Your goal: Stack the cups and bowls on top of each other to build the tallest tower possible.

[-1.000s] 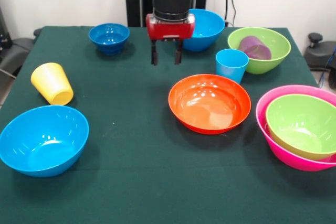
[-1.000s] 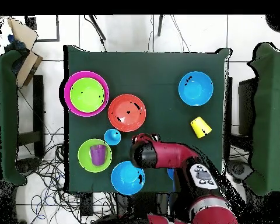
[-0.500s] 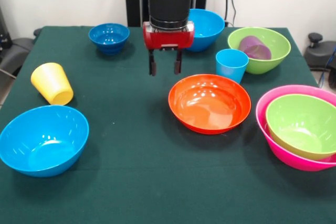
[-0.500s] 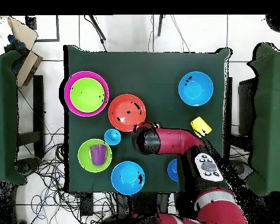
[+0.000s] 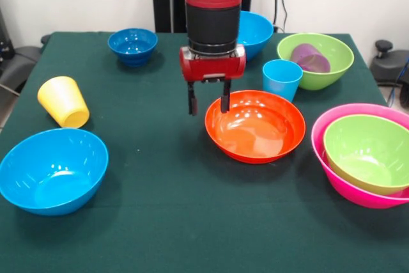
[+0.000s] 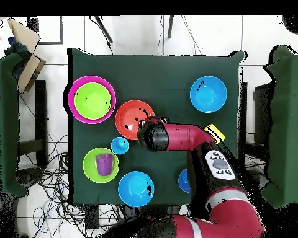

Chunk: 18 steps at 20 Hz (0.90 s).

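My gripper point(image 5: 208, 108) is open and empty, its fingers to either side of the left rim of the wide orange bowl point(image 5: 259, 127); I cannot tell whether they touch it. A light blue cup point(image 5: 282, 78) stands upright just behind that bowl. At the right edge a lime-green bowl point(image 5: 367, 151) sits nested in the large pink bowl point(image 5: 332, 177). The purple cup point(image 5: 310, 57) lies inside another lime-green bowl point(image 5: 332, 75) at the back right. A yellow cup point(image 5: 62, 101) lies on its side at the left. In the overhead view my wrist point(image 6: 153, 135) covers the orange bowl's point(image 6: 130, 116) edge.
One big sky-blue bowl point(image 5: 52, 169) sits at the front left. Another sky-blue bowl point(image 5: 255, 33) is at the back, partly behind my arm. The small dark-blue bowl point(image 5: 133, 45) stands at the back left. A green cloth point(image 5: 192, 222) covers the table.
My gripper has come forward from beside the back sky-blue bowl to the orange bowl's left rim, staying open. No cup or bowl has moved.
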Motion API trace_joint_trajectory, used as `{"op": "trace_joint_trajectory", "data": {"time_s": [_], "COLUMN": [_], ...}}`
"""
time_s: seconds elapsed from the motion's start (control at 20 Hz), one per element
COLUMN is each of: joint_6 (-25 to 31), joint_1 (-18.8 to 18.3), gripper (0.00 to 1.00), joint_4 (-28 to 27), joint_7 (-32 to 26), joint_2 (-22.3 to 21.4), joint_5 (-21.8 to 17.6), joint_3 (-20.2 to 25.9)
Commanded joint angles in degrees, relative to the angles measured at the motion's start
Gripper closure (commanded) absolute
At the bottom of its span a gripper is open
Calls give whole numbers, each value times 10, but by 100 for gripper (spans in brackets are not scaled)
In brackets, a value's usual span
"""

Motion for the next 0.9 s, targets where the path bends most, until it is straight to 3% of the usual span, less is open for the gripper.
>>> {"op": "trace_joint_trajectory", "data": {"time_s": [0.05,0.35,0.9], "joint_6": [51,21,20], "joint_1": [-33,-43,-38], "gripper": [0,0,0], "joint_4": [-47,-52,-96], "joint_7": [-73,-62,-44], "joint_2": [40,68,111], "joint_5": [-57,-88,-100], "joint_3": [78,80,103]}}
